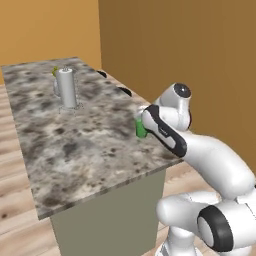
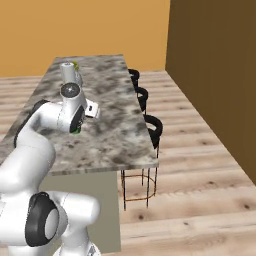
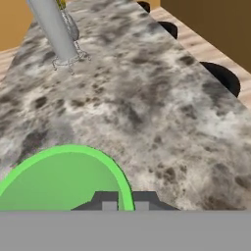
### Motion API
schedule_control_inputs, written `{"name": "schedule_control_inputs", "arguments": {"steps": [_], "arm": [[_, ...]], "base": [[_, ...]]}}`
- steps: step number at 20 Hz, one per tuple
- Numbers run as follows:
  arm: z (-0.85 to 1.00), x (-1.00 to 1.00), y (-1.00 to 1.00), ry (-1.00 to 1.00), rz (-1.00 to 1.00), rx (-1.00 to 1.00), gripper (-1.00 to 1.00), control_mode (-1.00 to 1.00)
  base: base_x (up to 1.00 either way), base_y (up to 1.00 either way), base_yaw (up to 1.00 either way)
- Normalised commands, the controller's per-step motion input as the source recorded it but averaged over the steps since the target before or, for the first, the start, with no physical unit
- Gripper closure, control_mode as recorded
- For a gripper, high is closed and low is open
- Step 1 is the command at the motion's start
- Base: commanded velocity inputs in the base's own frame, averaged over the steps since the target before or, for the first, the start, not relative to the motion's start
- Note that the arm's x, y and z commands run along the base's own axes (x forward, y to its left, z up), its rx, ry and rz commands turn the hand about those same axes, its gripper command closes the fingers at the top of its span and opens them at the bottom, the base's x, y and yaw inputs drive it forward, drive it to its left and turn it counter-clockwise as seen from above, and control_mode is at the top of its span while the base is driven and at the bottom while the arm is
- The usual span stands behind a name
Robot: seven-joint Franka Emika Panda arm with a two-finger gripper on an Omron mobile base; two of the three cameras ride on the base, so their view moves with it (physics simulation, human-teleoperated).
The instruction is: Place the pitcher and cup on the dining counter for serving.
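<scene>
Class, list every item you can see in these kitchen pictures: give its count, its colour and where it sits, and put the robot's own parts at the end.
Long marble-topped dining counter: one, mottled grey and black top, olive-grey front; fills the middle of the scene.
Small green tapered cup: one, bright green; over the counter's near end, its rim pinched by the end effector.
White paper-towel roll on a wire stand: one, white; far end of the counter.
Yellowish object: one; mostly hidden behind the roll, too little shows to name it.
Round black wire-legged stools: three, black seats; in a row along the counter's wall side.
End effector: one, dark fingers, shut on the cup's rim.
</scene>
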Motion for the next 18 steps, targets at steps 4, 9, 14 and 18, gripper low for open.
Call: {"name": "schedule_control_inputs", "arguments": {"steps": [4, 9, 14, 18], "arm": [[-0.09, 0.28, 0.02, 0.17, -0.01, 0.06, 1.0, -1.0], [-0.33, 0.26, 0.08, -0.05, 0.0, 0.04, 1.0, -1.0], [-0.49, 0.62, 0.36, -0.12, 0.0, 0.01, 1.0, -1.0], [-0.38, 0.85, 0.51, -0.01, -0.01, 0.0, 1.0, -1.0]], "base": [[0.0, 0.0, 0.0], [0.0, 0.0, 0.0], [0.0, 0.0, 0.0], [0.0, 0.0, 0.0]]}}
